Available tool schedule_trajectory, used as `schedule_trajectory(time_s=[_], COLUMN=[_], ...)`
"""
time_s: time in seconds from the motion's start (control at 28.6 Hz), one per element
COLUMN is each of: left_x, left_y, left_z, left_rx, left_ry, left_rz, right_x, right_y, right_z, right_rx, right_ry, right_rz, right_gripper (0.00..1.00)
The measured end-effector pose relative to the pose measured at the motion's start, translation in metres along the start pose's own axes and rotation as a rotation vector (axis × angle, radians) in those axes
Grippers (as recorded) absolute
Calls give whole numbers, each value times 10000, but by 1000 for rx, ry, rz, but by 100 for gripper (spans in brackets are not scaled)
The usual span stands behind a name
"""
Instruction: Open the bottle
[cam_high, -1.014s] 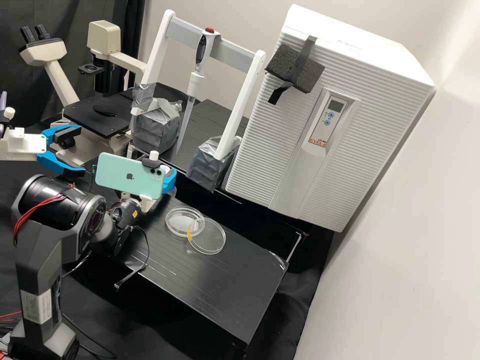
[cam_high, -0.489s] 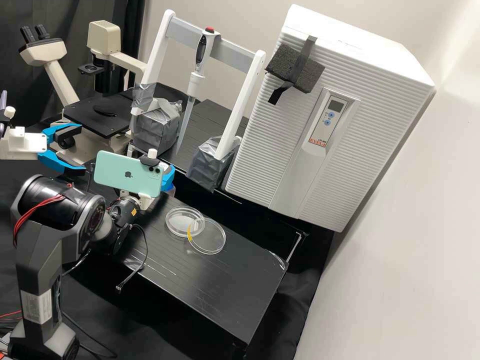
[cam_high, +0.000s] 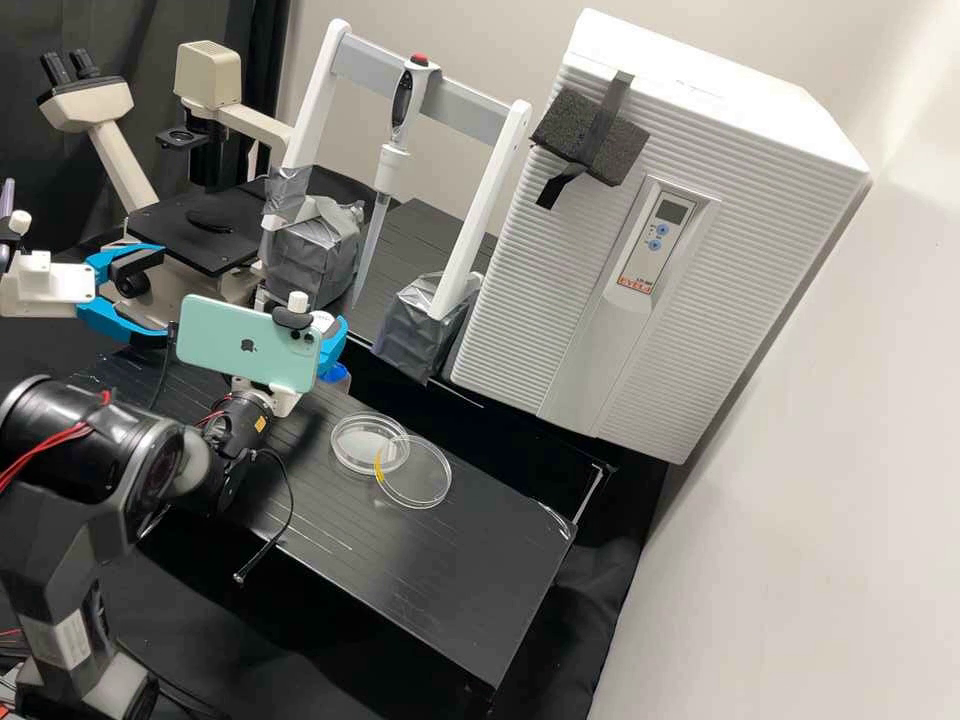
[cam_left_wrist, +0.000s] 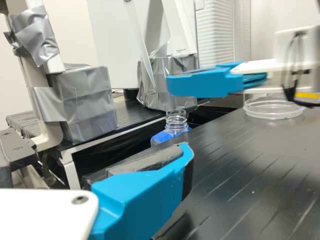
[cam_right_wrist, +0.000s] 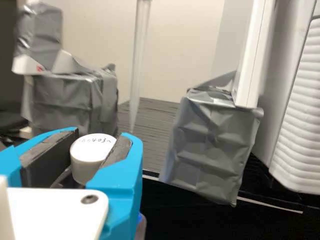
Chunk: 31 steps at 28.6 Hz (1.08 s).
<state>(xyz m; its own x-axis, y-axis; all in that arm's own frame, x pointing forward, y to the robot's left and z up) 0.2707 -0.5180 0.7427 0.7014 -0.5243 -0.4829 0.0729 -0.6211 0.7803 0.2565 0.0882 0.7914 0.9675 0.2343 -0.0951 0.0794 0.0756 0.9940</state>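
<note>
Bottle (cam_left_wrist: 176, 125), uncapped and upright, stands just beside the ridged bench (cam_high: 450, 570) edge. At far left, the left gripper (cam_high: 150, 297) hangs with fingers apart. The right gripper (cam_right_wrist: 89, 145), just above the bottle's neck, is clamped on the white cap (cam_right_wrist: 92, 152). Two overlapping petri dishes (cam_high: 365, 440) lie farther right.

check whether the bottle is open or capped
Open. In the left wrist view the bottle has a bare threaded neck, and the white cap sits between the fingers of the right gripper, off the bottle.
</note>
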Motion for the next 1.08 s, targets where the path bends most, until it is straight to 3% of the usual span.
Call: schedule_trajectory(time_s=[0.31,0.49,0.77,0.91,0.98,1.08], left_x=[16,47,86,91,91,91], left_y=[10,31,8,6,6,6], left_z=[7,26,70,81,81,81], left_rx=[-1,5,10,10,29,31], left_ry=[0,-12,-20,-24,-24,-24], left_rz=[5,12,-18,-19,-19,-19], right_x=[-321,-512,-624,-661,-677,-693], right_y=[-136,-184,-193,-224,-236,-248], right_z=[-85,-62,5,27,35,45], right_rx=[-40,-14,-14,3,1,2], right_ry=[69,74,51,45,42,38], right_rz=[-92,-126,-135,-153,-160,-165], right_gripper=[0,0,0,0,0,0])
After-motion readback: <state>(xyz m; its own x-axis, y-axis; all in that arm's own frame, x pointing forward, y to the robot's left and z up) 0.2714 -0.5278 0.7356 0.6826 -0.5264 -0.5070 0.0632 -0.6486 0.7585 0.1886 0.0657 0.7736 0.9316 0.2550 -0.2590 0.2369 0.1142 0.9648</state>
